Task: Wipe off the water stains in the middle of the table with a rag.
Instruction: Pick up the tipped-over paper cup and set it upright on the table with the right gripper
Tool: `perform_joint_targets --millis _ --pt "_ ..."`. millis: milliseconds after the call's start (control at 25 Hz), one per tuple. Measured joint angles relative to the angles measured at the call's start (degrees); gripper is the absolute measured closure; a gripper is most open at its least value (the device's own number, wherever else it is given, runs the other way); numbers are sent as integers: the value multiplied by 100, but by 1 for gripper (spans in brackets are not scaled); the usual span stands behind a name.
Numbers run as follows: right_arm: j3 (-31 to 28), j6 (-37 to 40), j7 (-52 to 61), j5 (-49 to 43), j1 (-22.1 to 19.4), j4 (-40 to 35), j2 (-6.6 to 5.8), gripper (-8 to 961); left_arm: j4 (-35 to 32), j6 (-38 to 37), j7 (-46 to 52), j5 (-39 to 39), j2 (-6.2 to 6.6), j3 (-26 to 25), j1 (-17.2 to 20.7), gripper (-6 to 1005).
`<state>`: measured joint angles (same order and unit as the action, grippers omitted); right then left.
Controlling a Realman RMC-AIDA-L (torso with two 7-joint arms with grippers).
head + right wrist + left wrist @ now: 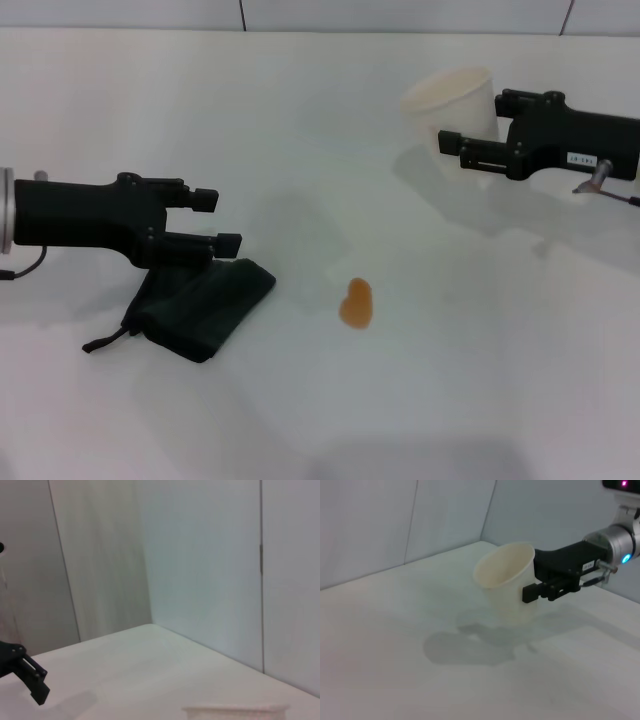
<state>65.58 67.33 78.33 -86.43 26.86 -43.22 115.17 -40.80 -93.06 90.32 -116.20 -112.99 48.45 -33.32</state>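
The black rag (200,303) lies folded on the white table (300,120) at the near left, its cord loop trailing off one corner. Just over its far edge my left gripper (222,220) hovers open, nothing between its fingers. A small orange water stain (356,304) sits right of the rag, near the table's middle. At the far right my right gripper (470,125) is shut on a white paper cup (450,98), held tilted off the table. The left wrist view shows that cup (507,580) and the right gripper (532,575).
Grey wall panels (200,555) close off the table's far edge. In the right wrist view the cup's rim (235,711) shows low down, and one finger of the left gripper (32,680) shows farther off.
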Motion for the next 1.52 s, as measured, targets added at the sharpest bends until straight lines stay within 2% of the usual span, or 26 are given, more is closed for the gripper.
perform_joint_targets --millis 280,760,1520 --pt "-11 -120 -800 457 4 741 12 287 4 -1 -65 -5 -48 17 17 213" --pt "-10 -253 -1537 655 -2 1420 24 286 -32 -21 -75 -8 -68 24 37 213" --pt "-10 -139 -1715 742 -98 1503 32 287 -34 -20 -86 -8 -65 24 37 213"
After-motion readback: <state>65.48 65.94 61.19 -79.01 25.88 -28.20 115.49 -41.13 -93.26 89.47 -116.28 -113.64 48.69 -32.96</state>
